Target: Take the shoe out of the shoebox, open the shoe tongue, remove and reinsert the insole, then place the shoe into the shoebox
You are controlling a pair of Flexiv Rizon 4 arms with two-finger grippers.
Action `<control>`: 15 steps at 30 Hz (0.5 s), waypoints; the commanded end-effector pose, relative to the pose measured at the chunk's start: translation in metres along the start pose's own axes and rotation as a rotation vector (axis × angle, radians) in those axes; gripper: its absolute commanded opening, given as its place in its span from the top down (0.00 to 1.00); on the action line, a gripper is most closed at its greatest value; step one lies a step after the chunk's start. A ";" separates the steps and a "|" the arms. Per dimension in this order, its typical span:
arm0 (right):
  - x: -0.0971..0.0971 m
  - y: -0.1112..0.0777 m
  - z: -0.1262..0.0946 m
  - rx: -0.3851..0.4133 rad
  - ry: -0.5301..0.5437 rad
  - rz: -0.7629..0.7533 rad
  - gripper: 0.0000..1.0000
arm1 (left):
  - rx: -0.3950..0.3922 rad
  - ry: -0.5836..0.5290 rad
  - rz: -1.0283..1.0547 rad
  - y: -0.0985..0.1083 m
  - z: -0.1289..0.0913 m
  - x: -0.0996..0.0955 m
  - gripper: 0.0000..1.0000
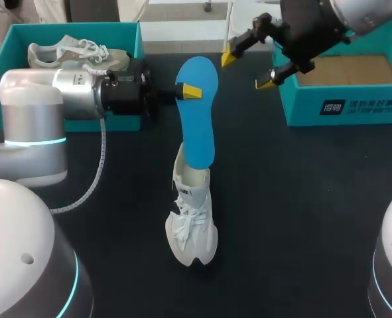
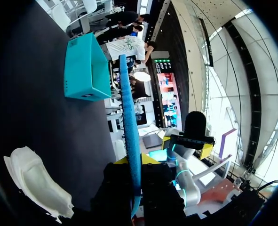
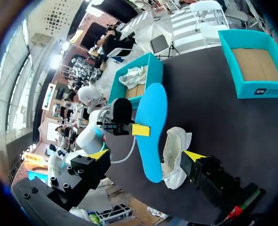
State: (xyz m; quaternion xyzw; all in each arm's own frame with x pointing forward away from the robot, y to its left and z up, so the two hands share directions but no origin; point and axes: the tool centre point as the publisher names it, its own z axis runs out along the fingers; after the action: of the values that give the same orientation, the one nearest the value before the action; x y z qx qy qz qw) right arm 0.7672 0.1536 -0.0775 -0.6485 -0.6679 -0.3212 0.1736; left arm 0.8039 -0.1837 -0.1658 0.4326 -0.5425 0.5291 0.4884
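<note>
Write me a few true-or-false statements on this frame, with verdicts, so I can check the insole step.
1. The left gripper is shut on the blue insole. True.
2. The right gripper holds the white shoe. False: it is open and holds nothing, up near the right shoebox, apart from the shoe.
3. The right shoebox has a shoe in it. False: only its bare cardboard floor shows; a second shoe lies in the left shoebox.
4. The white shoe is on the table, outside both boxes. True.
</note>
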 end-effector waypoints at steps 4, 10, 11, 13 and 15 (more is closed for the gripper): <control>0.016 -0.005 0.011 -0.005 -0.234 0.013 0.00 | -0.002 0.001 0.000 0.000 0.000 -0.001 1.00; 0.023 -0.010 0.027 0.034 -0.490 0.019 0.00 | -0.002 0.001 0.000 0.000 0.000 -0.001 1.00; 0.023 -0.010 0.030 0.038 -0.493 0.030 0.00 | -0.002 0.001 0.000 0.000 0.000 -0.001 1.00; 0.023 -0.010 0.030 0.038 -0.493 0.030 0.00 | -0.002 0.001 0.000 0.000 0.000 -0.001 1.00; 0.023 -0.010 0.030 0.038 -0.493 0.030 0.00 | -0.002 0.001 0.000 0.000 0.000 -0.001 1.00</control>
State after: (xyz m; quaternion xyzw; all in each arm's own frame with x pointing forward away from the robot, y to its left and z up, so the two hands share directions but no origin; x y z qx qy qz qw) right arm 0.7549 0.1806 -0.0882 -0.6951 -0.6799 -0.2154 0.0909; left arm 0.8039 -0.1838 -0.1657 0.4325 -0.5425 0.5291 0.4885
